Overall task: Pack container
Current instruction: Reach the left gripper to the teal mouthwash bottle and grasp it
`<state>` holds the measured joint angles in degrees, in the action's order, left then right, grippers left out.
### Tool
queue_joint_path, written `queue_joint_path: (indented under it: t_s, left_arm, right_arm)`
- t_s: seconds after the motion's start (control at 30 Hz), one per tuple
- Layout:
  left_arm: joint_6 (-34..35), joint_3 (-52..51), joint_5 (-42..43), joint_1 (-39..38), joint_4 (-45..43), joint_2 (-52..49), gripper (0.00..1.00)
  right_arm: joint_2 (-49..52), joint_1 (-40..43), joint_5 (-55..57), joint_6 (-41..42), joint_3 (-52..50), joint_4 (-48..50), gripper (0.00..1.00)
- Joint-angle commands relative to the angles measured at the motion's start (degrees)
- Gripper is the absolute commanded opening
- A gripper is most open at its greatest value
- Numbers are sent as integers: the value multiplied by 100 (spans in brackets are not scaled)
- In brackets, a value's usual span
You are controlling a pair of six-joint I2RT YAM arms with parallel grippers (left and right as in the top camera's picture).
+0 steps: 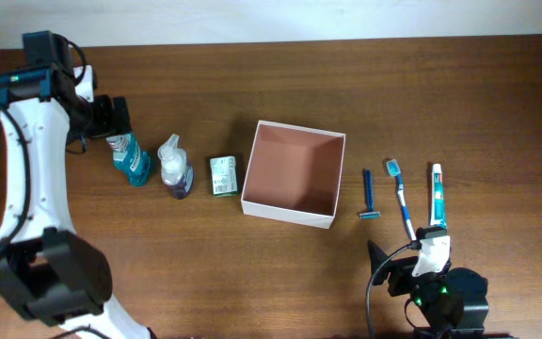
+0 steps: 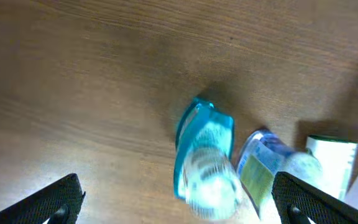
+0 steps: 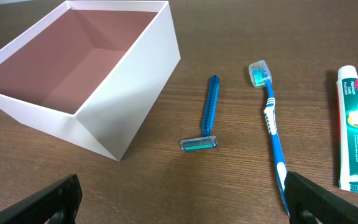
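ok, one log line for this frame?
phase: pre-grasp | left gripper: open, above teal bottle | right gripper: open, near toothbrush | container: empty | packed: none

White arm (image 1: 22, 160), black joints (image 1: 64, 282), black pincer (image 1: 117, 130)

even bright light, soft shadows; left wrist view blurred, teal bottle (image 2: 205, 158) smeared.
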<state>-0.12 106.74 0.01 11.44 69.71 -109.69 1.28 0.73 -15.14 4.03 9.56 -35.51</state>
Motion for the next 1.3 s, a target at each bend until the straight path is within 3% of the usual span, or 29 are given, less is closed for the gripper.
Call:
queue_joint_path:
  t_s: [0.0, 0.53, 0.67, 0.93, 1.27]
  left_arm:
    - [-332, 127, 267, -4, -46, -363, 98]
    - [-776, 127, 435, -4, 63, -828, 38]
    - [-776, 127, 544, -4, 85, -826, 33]
    - [-772, 299, 627, -4, 356, -824, 2]
    - [-662, 2028, 632, -44, 1860, -566, 1]
  right_arm:
    - [-44, 42, -55, -13, -28, -7, 99]
    - [-44, 42, -55, -13, -28, -7, 99]
    - [-44, 42, -55, -13, -28, -7, 99]
    - [-44, 42, -55, -13, -28, -7, 99]
    - [-44, 42, -55, -13, -28, -7, 99]
